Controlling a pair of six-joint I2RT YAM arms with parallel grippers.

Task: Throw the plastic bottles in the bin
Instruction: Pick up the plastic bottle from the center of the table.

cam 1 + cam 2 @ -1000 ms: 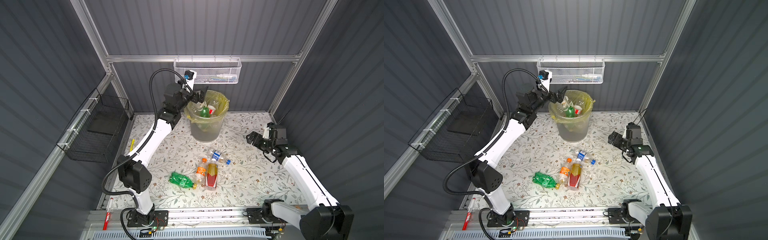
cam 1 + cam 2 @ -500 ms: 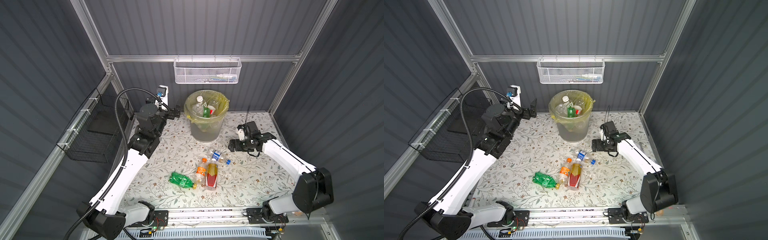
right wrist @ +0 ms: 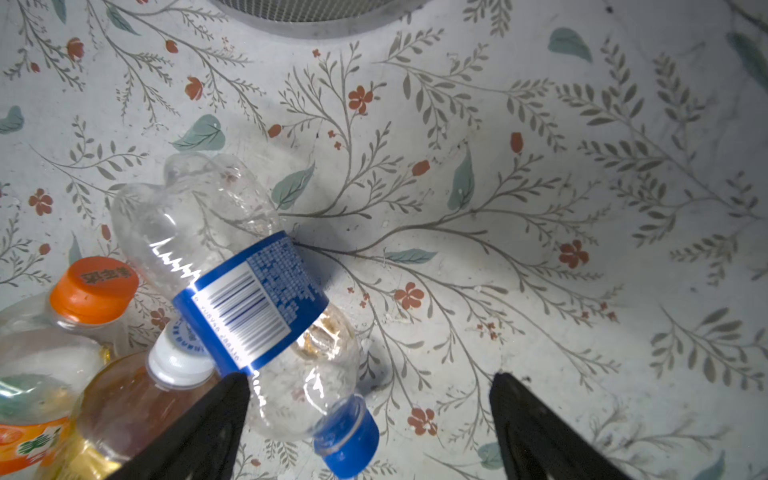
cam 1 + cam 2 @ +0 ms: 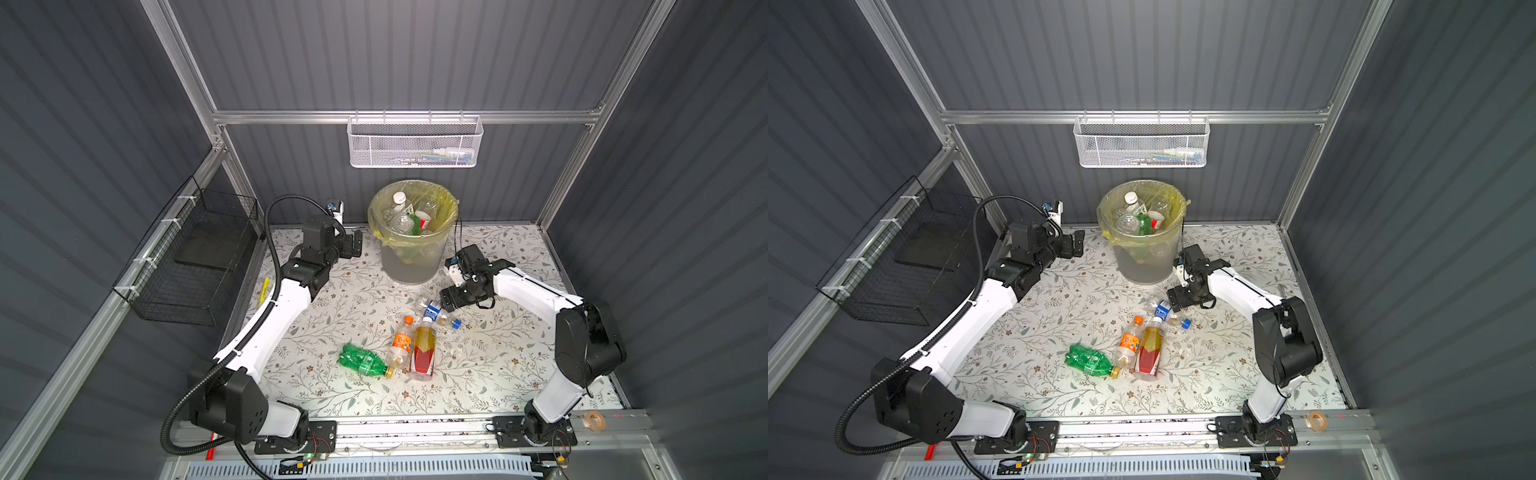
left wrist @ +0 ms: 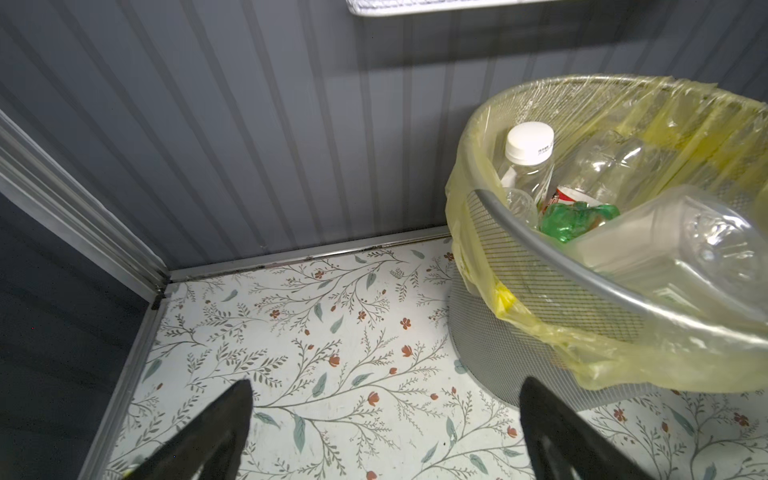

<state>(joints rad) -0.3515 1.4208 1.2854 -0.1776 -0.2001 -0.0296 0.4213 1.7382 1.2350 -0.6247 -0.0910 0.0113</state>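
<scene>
The bin (image 4: 409, 253) (image 4: 1144, 257) (image 5: 540, 286), grey with a yellow bag, stands at the back and holds several bottles, one white-capped (image 5: 528, 145). On the table lie a clear bottle with blue label and cap (image 4: 436, 311) (image 3: 232, 270), an orange-capped one (image 4: 401, 340), an amber one with a red label (image 4: 423, 351) and a green one (image 4: 363, 360). My right gripper (image 4: 446, 301) (image 3: 370, 376) is open low over the blue-labelled bottle, whose neck lies between the fingers. My left gripper (image 4: 355, 245) (image 5: 386, 382) hangs open and empty left of the bin.
A white mesh basket (image 4: 413, 141) hangs on the back wall and a black wire basket (image 4: 195, 266) on the left wall. A tape roll (image 4: 593, 420) lies on the front rail at the right. A yellow item (image 4: 264, 291) sits at the table's left edge.
My left arm has pulled back from over the bin and come down to its left. My right arm has swung in from the right side to the blue-labelled bottle.
</scene>
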